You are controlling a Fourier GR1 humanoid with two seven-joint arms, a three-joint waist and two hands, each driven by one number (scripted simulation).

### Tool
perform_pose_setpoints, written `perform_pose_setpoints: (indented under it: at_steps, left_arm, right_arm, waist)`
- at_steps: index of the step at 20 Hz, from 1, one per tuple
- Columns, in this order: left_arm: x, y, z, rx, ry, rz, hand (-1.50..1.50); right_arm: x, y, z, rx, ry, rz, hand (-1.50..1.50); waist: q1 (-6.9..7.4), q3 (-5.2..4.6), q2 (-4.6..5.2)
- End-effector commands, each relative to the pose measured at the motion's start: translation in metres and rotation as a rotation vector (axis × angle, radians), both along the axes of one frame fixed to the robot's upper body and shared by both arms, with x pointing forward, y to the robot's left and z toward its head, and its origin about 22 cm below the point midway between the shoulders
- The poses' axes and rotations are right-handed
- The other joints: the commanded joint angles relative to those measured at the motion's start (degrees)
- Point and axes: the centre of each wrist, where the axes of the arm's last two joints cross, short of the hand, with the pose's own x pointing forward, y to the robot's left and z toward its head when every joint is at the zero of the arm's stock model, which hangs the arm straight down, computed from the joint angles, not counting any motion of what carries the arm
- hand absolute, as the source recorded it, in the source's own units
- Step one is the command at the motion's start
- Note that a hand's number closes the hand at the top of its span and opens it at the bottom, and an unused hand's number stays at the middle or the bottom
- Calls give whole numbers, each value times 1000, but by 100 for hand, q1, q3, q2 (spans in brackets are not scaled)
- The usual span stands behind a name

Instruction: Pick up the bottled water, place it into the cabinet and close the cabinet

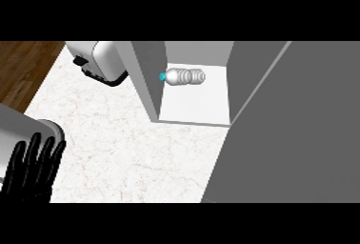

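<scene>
Bottle lies on its side inside the cabinet, left hand rests with straight fingers, right unseen, so we judge closing the door comes next.

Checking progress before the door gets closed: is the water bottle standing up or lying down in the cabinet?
Lying down: the bottled water rests on its side on the cabinet floor, blue cap pointing left.
</scene>
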Motion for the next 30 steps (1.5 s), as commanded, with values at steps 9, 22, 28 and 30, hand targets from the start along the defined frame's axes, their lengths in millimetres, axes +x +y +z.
perform_pose_setpoints:
  at_steps: [9,22,28,30]
  left_arm:
    - [-3,7,3,-12,-10,-28,-150]
    - [1,7,11,-6,-61,-117,-150]
    - [0,19,9,16,-29,-64,-150]
    - [-3,18,6,2,-24,-63,-150]
  right_arm:
    - [14,32,-3,178,111,-74,150]
    - [26,46,-41,165,509,202,150]
    - [41,17,-38,335,506,-52,150]
    - [42,8,-37,371,502,-127,150]
  waist:
    - [204,-3,105]
    - [703,-5,322]
    - [328,23,228]
    - [277,11,232]
